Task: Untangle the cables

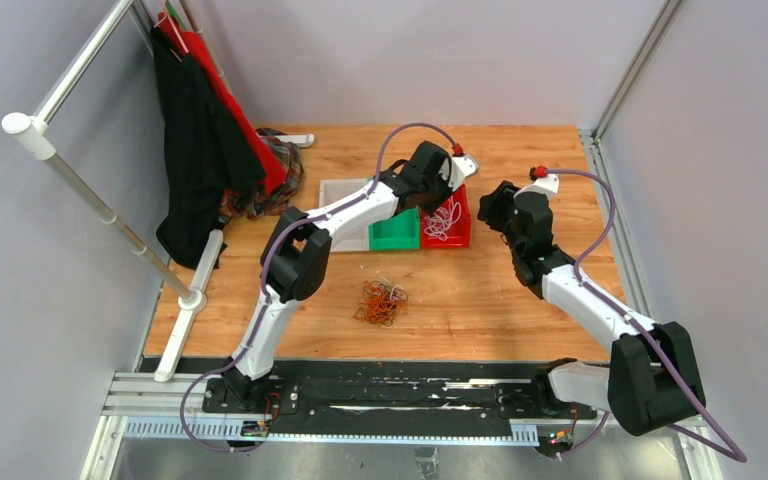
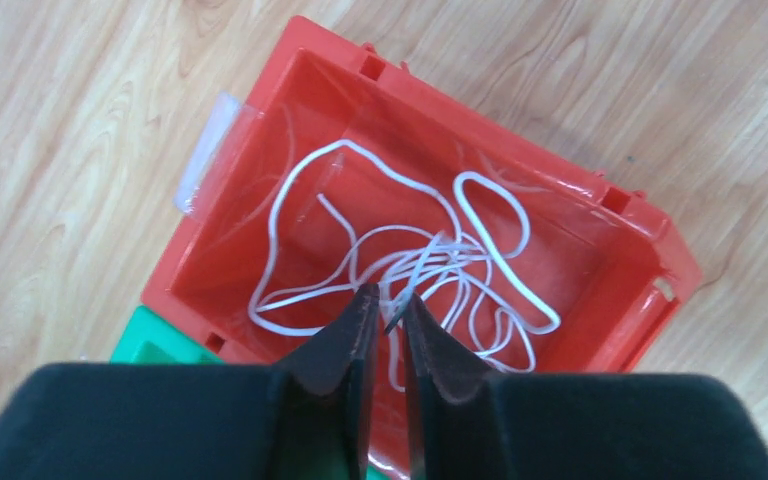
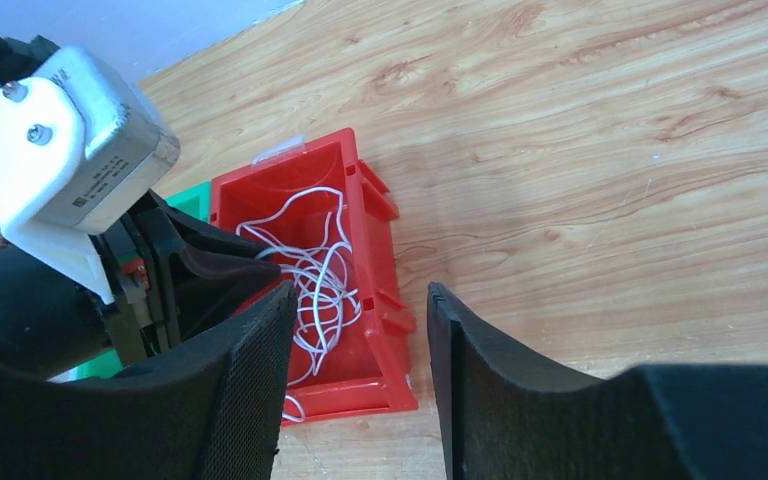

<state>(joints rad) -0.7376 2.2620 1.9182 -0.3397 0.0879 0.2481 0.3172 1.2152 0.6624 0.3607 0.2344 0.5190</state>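
While left tool (image 2: pixel 389 296) hangs over red bin (image 2: pixel 215 235), slightly parted, right tool (image 3: pixel 360 292) gapes.

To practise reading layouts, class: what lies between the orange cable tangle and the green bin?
Nothing but bare wooden table; the top view shows the orange cable tangle and the green bin apart, with only board between them.

From above, the left arm's black wrist (image 1: pixel 426 170) covered part of the red plastic bin (image 1: pixel 457 225) and the green plastic bin (image 1: pixel 392 235), and half hid the flat grey tray (image 1: pixel 340 190). Strands in the orange and black cable tangle (image 1: pixel 381 302) were too small to separate.
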